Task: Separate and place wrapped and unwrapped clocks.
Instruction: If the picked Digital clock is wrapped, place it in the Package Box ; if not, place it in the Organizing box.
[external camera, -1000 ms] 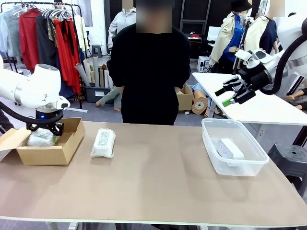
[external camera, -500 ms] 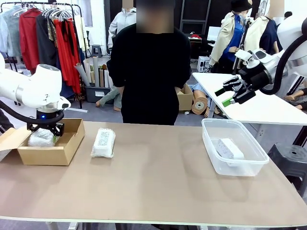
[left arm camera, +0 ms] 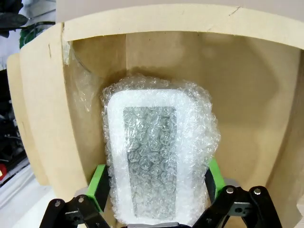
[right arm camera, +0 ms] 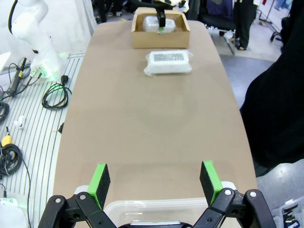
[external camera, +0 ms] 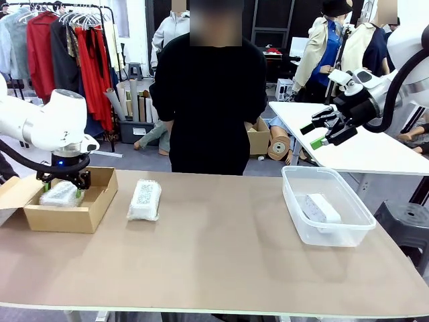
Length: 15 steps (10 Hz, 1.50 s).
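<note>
Left wrist view: our left gripper (left arm camera: 155, 183) gapes around a wrapped clock (left arm camera: 156, 156) lying in the cardboard box (left arm camera: 247, 95) | bare clock (external camera: 320, 207) in tub (external camera: 328, 238) | second wrapped clock (external camera: 145, 199) waits on counter (external camera: 221, 255) | right gripper (external camera: 310, 136) open, empty.

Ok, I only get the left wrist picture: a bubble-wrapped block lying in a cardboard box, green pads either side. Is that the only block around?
Observer: No. A second wrapped clock lies on the table, just right of the cardboard box in the front view.
Operator: And any without wrap?
Observer: One bare white clock, lying in a clear plastic tub at the table's right end.
Operator: What's the other arm doing?
Observer: The right gripper hangs open in the air up above the tub, holding nothing.
</note>
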Available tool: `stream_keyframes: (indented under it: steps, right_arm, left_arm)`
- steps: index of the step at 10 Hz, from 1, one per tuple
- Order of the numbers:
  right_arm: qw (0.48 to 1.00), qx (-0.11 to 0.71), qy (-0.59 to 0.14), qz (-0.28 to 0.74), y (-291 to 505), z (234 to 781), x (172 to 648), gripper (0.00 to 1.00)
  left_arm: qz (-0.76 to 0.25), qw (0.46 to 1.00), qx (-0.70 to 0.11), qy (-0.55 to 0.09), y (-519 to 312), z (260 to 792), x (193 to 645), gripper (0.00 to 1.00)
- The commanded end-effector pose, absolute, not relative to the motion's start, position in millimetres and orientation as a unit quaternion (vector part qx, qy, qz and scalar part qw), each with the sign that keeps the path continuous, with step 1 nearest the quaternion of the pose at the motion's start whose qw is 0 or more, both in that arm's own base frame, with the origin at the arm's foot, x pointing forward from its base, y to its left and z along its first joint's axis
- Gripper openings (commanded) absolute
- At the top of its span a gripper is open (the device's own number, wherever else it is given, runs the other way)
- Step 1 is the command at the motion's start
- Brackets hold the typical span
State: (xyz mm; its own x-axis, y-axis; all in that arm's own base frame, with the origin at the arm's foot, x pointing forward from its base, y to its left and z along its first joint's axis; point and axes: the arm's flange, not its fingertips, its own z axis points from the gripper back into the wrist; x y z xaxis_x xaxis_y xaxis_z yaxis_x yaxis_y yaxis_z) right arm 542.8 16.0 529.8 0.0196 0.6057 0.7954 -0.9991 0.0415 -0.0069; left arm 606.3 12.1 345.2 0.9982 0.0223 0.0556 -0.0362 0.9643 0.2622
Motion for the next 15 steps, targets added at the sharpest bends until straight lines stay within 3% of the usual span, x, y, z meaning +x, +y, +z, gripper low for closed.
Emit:
stream_keyframes:
  steps: [1,9,15]
  right_arm:
    - [0.645,0.303,-0.324,0.623,16.6,532.8,542.2,1.0]
    - [0.645,0.303,-0.324,0.623,16.6,532.8,542.2,1.0]
    - [0.645,0.303,-0.324,0.623,16.6,532.8,542.2,1.0]
  left_arm:
    - [0.002,0.99,0.139,-0.033,11.8,352.3,605.2,1.0]
    - [0.031,0.992,0.113,-0.052,-13.3,400.6,582.5,1.0]
    - [0.022,0.991,0.119,-0.053,-13.2,403.6,589.2,1.0]
